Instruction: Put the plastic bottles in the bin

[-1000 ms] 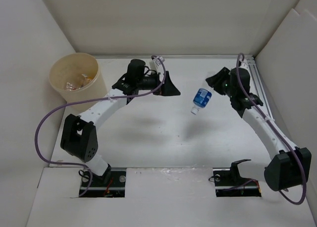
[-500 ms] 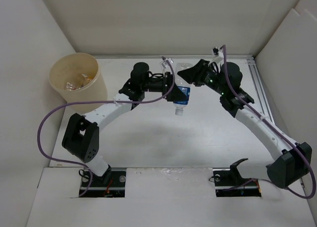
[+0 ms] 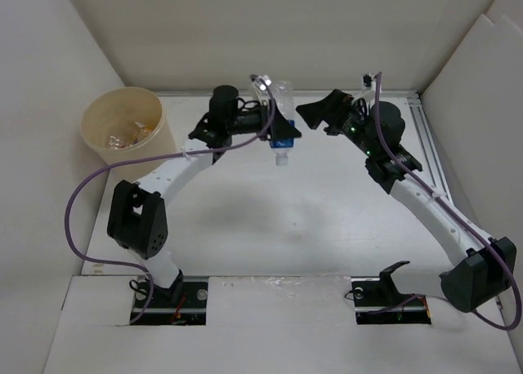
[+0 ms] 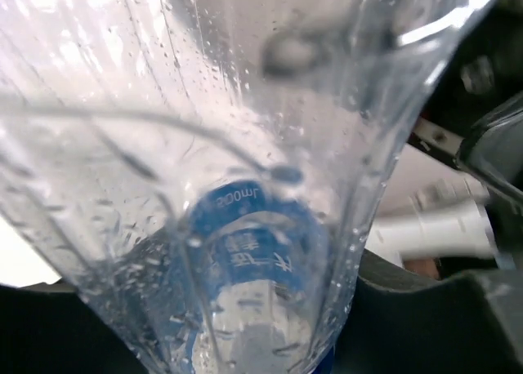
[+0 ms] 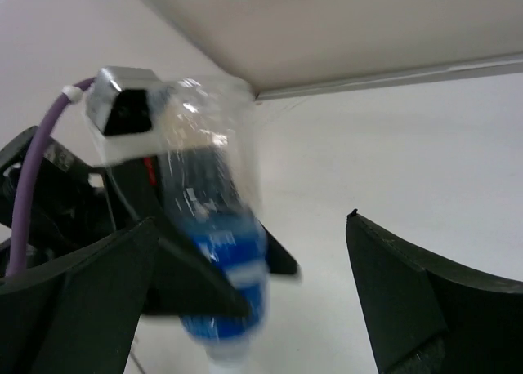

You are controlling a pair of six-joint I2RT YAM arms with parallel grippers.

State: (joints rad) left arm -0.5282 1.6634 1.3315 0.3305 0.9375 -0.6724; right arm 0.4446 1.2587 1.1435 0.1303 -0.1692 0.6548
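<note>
My left gripper [image 3: 278, 129] is pinching a blue-labelled bottle [image 3: 283, 103] cap-down above the tabletop [image 3: 270, 219], my right gripper [image 3: 317, 117] spread empty just beside it, and with other bottles [image 3: 131, 135] already in the bin [image 3: 122, 163] well to the left of the left gripper, I judge only this drop remains.

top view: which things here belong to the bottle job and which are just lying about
Job:
bottle, blue label, cap down, held by the left gripper
bin, far left, small items already inside
right gripper, open, beside the bottle

Just there:
cables
table
walls
</note>
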